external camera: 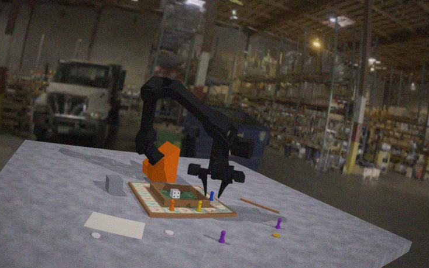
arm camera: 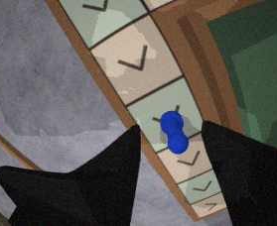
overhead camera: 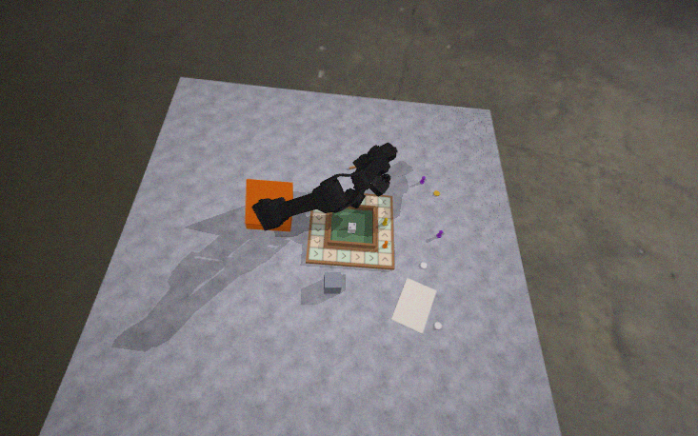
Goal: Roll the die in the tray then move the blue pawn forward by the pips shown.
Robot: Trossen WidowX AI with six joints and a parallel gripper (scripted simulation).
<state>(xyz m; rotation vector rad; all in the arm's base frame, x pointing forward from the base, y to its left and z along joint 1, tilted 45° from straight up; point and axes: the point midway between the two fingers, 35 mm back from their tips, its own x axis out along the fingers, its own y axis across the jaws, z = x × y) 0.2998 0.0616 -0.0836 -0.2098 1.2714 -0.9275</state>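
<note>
Exterior view: the die (overhead camera: 351, 227) (external camera: 175, 193) is seen lying in the tray (overhead camera: 350, 244) (external camera: 185, 202) (arm camera: 196, 55), so the roll is judged done; the top pips are too small to be read surely. The blue pawn (external camera: 212, 195) (arm camera: 173, 131) is stood upright on a green square at the board's right side, hidden in the top view. The hand (overhead camera: 367, 190) (external camera: 212, 196) (arm camera: 172, 129) is part-open, roughly halfway, with nothing gripped; its fingertips are placed low, either side of the pawn. Pawn grasp not yet made. Left to do, as judged: grip, forward move by the rolled count, release, arm cleared. Yellow pawn (overhead camera: 385, 221) (external camera: 199, 206) and orange pawn (overhead camera: 385, 245) (external camera: 172, 205), both upright along the near row, are to be left alone.
</note>
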